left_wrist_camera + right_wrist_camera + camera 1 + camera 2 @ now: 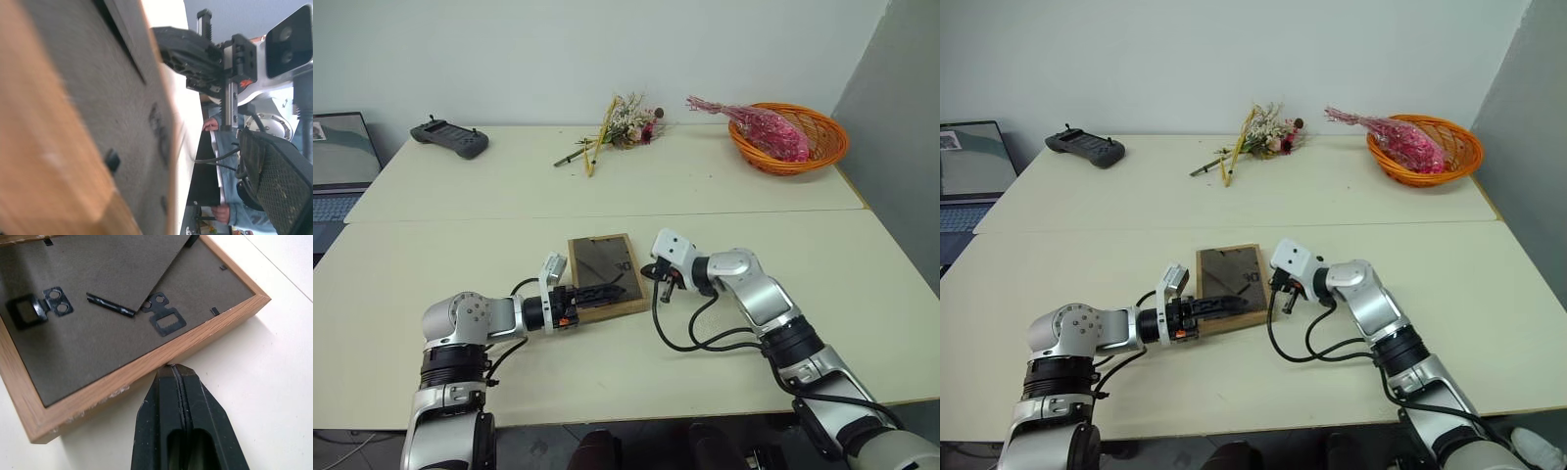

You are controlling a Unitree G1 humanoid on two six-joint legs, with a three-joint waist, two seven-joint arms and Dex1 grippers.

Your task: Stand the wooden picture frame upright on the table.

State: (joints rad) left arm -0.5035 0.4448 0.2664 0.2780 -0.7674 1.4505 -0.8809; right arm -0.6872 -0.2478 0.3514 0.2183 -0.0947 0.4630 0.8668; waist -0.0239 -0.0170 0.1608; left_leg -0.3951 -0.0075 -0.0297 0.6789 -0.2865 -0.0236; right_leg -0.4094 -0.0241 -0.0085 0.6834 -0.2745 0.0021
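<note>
Wooden picture frame [604,272] lies back-up on the table [460,245]. Your left gripper [607,291] gapes wide over its near edge; your right gripper [173,374], pinched shut, touches its side. Brace right, then lift the easel flap [117,269] gently.

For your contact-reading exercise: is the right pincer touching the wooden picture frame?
Touching. In the right wrist view the shut right pincer has its tips pressed against the light wood border of the wooden picture frame, with no gap visible between them.
</note>
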